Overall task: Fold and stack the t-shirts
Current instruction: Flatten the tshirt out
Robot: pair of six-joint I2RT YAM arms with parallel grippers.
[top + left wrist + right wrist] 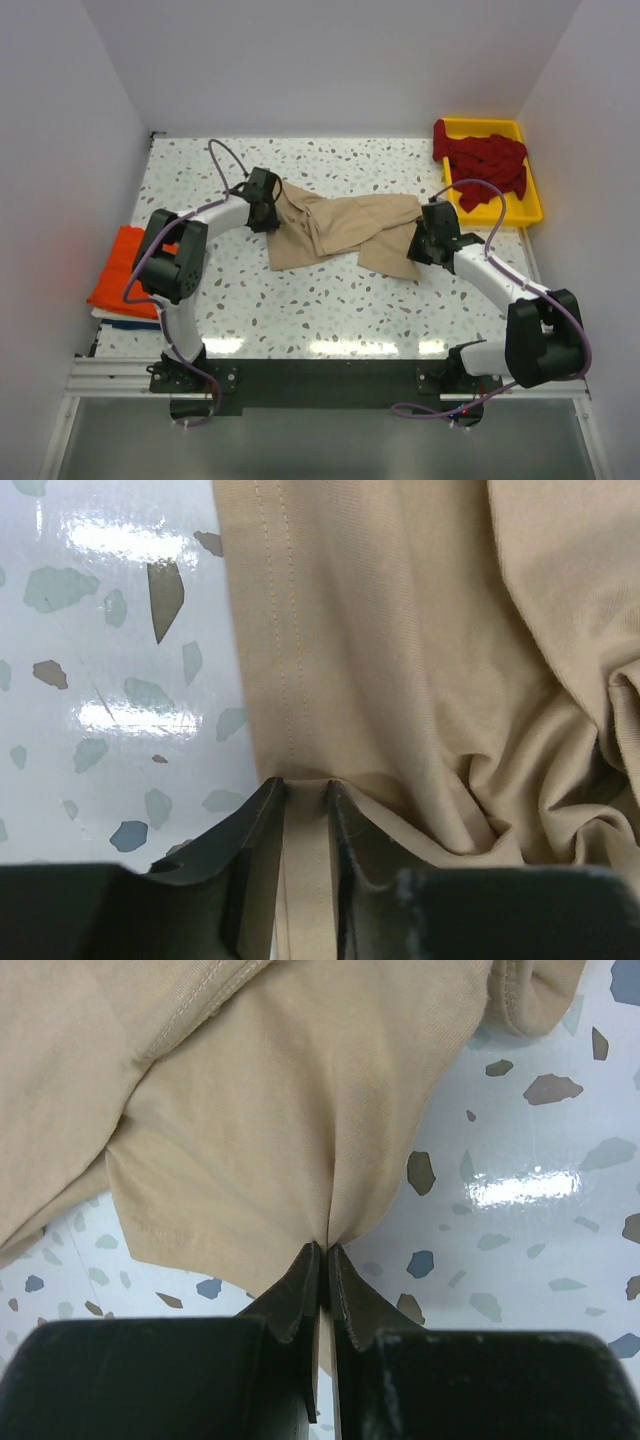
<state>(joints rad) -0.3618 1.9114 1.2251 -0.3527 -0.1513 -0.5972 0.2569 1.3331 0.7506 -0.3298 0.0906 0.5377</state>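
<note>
I saw the beige shirt (340, 235) lying crumpled and stretched sideways mid-table, between the two arms. It was not flat: folds were bunched through the middle, with one flap hanging toward the near side on the right.

Left gripper (305, 785) was pinching the shirt's stitched hem at its left end. In the left wrist view a strip of hem ran between the jaws, which stood narrowly apart with cloth filling the gap.

Right gripper (325, 1250) was clamped on the shirt's right end. Its jaws were pressed nearly together on a thin pinch of fabric, and the cloth fanned out from that point.

Orange shirt (125, 265) sat folded at the table's left edge, on top of a blue-white shirt (125, 320) of which I could only see a sliver.

Red shirts (485, 160) were heaped unfolded in the yellow tray (535, 205) at the far right corner, one edge spilling over the tray's left rim.

Table (330, 310) was speckled white and glossy.
</note>
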